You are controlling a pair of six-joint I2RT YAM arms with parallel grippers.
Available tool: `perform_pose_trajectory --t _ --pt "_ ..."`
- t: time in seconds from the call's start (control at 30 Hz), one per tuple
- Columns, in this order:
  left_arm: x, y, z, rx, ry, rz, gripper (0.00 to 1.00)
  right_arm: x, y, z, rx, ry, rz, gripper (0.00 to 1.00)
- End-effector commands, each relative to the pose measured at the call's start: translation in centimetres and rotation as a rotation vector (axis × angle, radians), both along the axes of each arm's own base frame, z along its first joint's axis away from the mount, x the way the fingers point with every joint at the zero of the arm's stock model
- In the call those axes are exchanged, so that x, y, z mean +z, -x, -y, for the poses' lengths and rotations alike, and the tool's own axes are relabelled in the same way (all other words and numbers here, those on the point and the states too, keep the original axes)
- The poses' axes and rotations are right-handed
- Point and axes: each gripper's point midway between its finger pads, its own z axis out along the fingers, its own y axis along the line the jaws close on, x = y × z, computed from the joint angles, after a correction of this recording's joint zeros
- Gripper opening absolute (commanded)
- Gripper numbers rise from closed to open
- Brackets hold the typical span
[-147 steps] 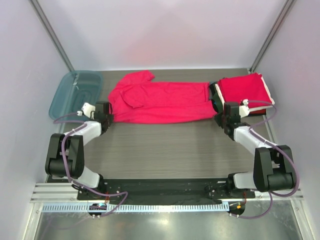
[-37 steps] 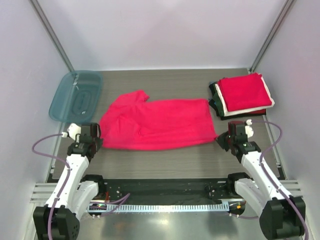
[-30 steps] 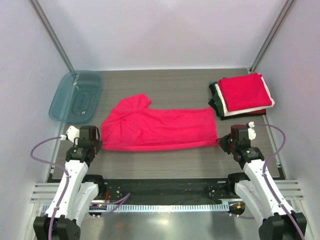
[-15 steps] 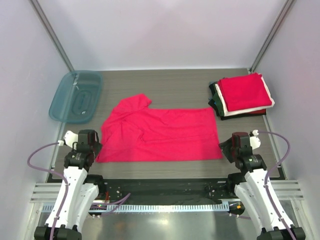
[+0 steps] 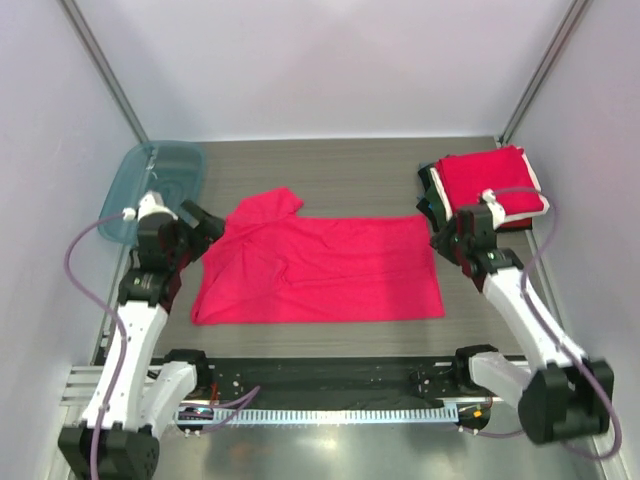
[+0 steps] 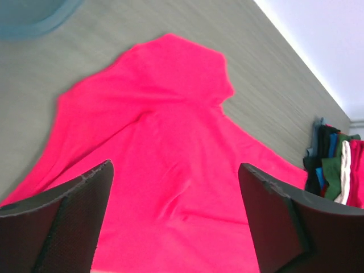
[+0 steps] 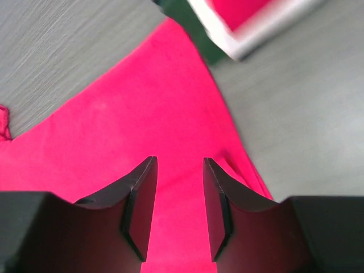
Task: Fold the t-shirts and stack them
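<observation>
A crimson-red t-shirt (image 5: 320, 270) lies spread flat in the middle of the table, with a sleeve bunched at its far left. It fills the left wrist view (image 6: 170, 142) and the right wrist view (image 7: 142, 125). A stack of folded t-shirts (image 5: 490, 190), red on top over white and dark ones, sits at the far right (image 6: 335, 170) (image 7: 244, 23). My left gripper (image 5: 205, 225) (image 6: 176, 219) hovers over the shirt's left side, jaws wide open and empty. Over the shirt's right edge my right gripper (image 5: 445, 240) (image 7: 177, 210) is open, nothing between its fingers.
A translucent teal tray (image 5: 152, 190) (image 6: 28, 17) rests at the far left, just beyond my left arm. Metal frame posts and pale walls close in both sides. A strip of bare wood-grain table lies between the shirt's near hem and the arm bases.
Both grippers dragged the shirt toward the near edge, then opened and let it go. Both have since risen and moved back over the shirt's left and right ends. The shirt now lies flat.
</observation>
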Motion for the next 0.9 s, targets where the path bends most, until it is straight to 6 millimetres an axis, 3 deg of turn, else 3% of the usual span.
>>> perform_pose_trajectory --t 0.0,0.03,0.07,0.1,0.13,0.17,0.2,0.23,0.3,0.33,0.43,0.53,0.57,0.87 --pt "2.9 -5.1 1.7 -0.135 -0.039 0.12 0.95 1.6 -5.2 -1.0 0.081 0.107 0.051 0.43" --pt "4.5 -6.4 1.8 -0.141 -0.04 0.143 0.97 2.6 -6.6 -1.3 0.083 0.116 0.062 0.43" --pt "2.7 -8.0 2.1 -0.158 -0.035 0.077 0.97 2.4 -7.4 -1.4 0.095 0.129 0.052 0.44" --pt "2.9 -9.0 2.4 -0.162 -0.021 0.076 0.97 1.0 -8.3 -1.6 0.102 0.138 0.007 0.43" --pt "3.9 -10.1 2.7 -0.166 -0.005 0.096 0.96 1.9 -9.5 -1.7 0.106 0.141 0.024 0.44" --pt "3.5 -11.3 2.9 -0.162 0.014 0.088 0.94 1.9 -10.1 -1.8 0.106 0.146 0.021 0.45" --pt "2.0 -12.8 3.1 -0.16 0.019 0.06 0.93 1.7 -10.7 -1.8 0.104 0.156 0.013 0.45" --pt "2.3 -14.2 2.9 -0.145 0.012 0.064 0.93 1.8 -11.7 -1.5 0.089 0.173 0.011 0.52" --pt "1.4 -16.2 3.2 -0.154 -0.005 0.039 0.91 1.6 -12.6 -1.2 0.085 0.203 -0.002 0.7" --pt "-0.1 -18.3 3.3 -0.154 -0.011 0.001 0.89 1.3 -13.3 -1.0 0.086 0.221 -0.015 0.7" --pt "-2.9 -21.7 3.7 -0.175 -0.023 -0.078 0.88 0.2 -14.6 -1.1 0.097 0.237 -0.047 0.64" --pt "-5.7 -23.9 4.1 -0.19 -0.022 -0.143 0.86 -0.7 -15.7 -1.0 0.097 0.249 -0.067 0.54" --pt "-6.1 -24.3 4.3 -0.196 -0.023 -0.152 0.85 -2.1 -15.9 -0.9 0.096 0.252 -0.101 0.53" --pt "-9.8 -26.4 4.0 -0.193 -0.087 -0.235 0.81 -6.3 -17.6 -0.2 0.069 0.275 -0.192 0.53"
